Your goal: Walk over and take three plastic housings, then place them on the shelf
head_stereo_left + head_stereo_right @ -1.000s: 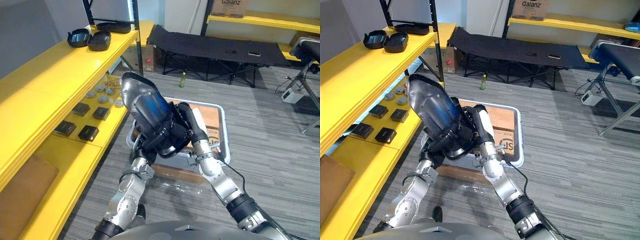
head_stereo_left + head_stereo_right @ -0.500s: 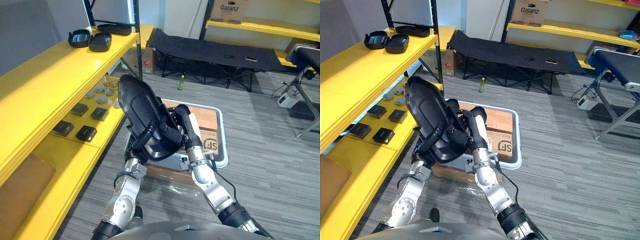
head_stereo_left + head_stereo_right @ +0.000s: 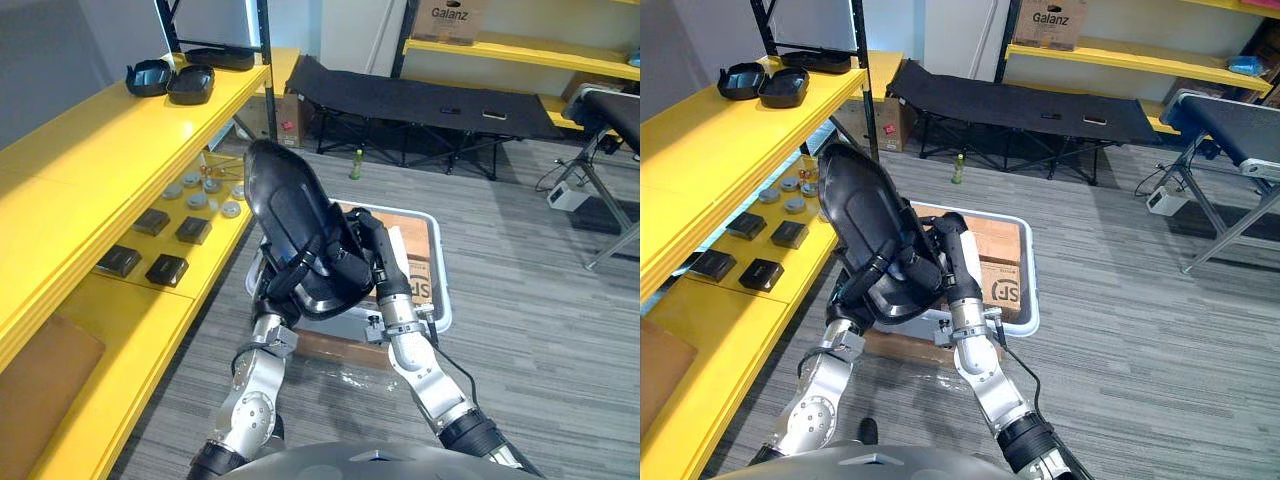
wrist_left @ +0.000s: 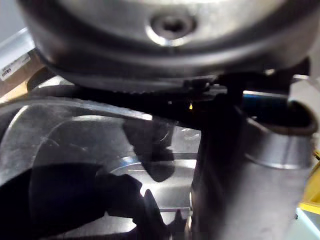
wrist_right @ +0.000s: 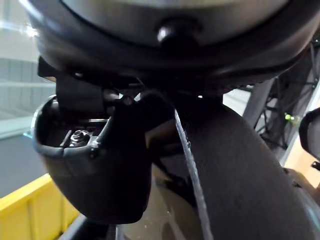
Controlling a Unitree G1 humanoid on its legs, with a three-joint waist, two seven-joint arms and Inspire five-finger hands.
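A long yellow shelf point(image 3: 90, 160) runs down the robot's left side, its top board above a lower board, and a black folding cot point(image 3: 420, 98) stands across the grey carpet at the far end of the room. On the floor just ahead of the robot lies a white-rimmed tray point(image 3: 441, 280) with a cardboard box point(image 3: 412, 240) in it. Above the tray's near-left part, a large black plastic housing point(image 3: 285, 200) is held up in the air between the 2 hands, tilted, with its narrower end rising toward the shelf, which it does not touch. The left hand point(image 3: 290, 283) comes up under the housing's lower end, and a dark finger is curled across its face, clamped on it. The right hand point(image 3: 368, 240) is closed on the housing's right edge. At the far end of the top board, 2 smaller black housings point(image 3: 190, 84) sit side by side, with a flatter dark one point(image 3: 225, 57) just behind them. On the lower board lie 4 small black boxes point(image 3: 166, 270) in 2 pairs, and beyond them a cluster of grey discs point(image 3: 205, 190). A green bottle point(image 3: 356, 163) stands on the carpet near the cot.
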